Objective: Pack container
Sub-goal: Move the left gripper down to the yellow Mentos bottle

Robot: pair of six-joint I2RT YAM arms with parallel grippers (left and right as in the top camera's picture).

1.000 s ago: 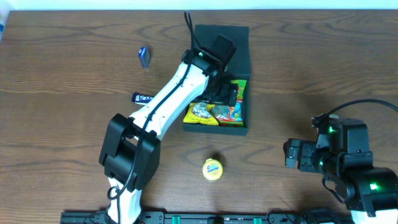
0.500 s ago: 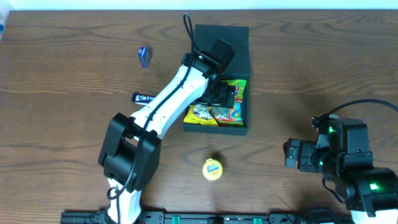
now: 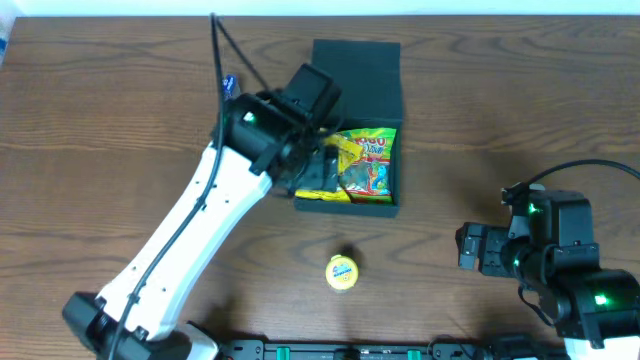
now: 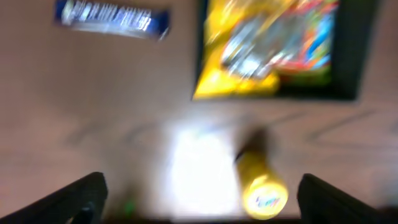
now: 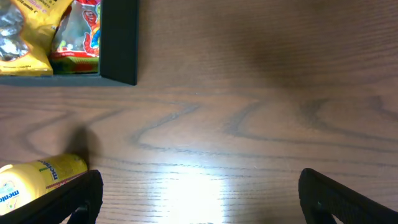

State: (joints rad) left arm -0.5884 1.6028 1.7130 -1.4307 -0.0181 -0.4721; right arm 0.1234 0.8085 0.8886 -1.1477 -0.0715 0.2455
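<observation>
Hazard notes for the current station state: the container (image 3: 350, 207) sits at the far centre of the table (image 3: 520, 110), its flap lid laid open away from the robot, with yellow snack packets (image 3: 368, 165) already inside. The left gripper (image 4: 202, 190) hangs above the table just beside the container's near left corner, jaws spread fully wide and holding nothing. The right gripper (image 5: 202, 193) is equally wide and empty, parked well apart near the right edge. Three items remain outside, a yellow tube (image 3: 342, 272) lying on its side in front of the container, a blue bar (image 4: 112, 18) to the container's left and a small blue box further back on that side. Probable faults:

1. The tube is round and may roll away if one finger touches it before the other, so both fingers should close evenly across it.
2. One packet corner appears to ride over the container's left rim (the left wrist view is blurred, so this is uncertain). A packet left proud of the rim would likely block the lid or be pushed out by the next item.
3. The left arm spans the area where the bar lies, and a low sweep could drag the bar.
4. The tube lies between both arms, so a simultaneous reach risks collision
</observation>
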